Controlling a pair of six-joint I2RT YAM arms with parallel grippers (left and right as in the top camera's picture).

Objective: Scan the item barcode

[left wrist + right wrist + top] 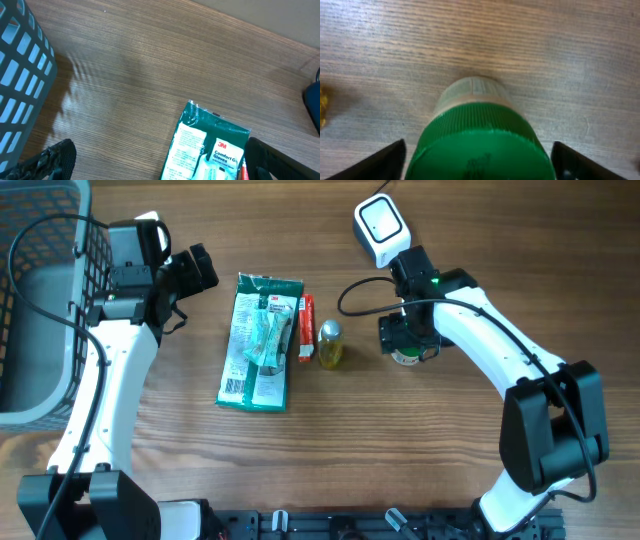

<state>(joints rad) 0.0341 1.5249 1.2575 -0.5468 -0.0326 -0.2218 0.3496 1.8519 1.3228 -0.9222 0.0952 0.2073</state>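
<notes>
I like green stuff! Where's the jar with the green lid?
In the overhead view the green-lidded jar sits right of centre, beside the yellow bottle, near the white scanner, with the open right gripper straddling it.

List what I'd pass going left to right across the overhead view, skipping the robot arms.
grey mesh basket → 3M Comfort Gloves pack → slim red packet → small yellow bottle with a silver cap → green-lidded jar
</notes>
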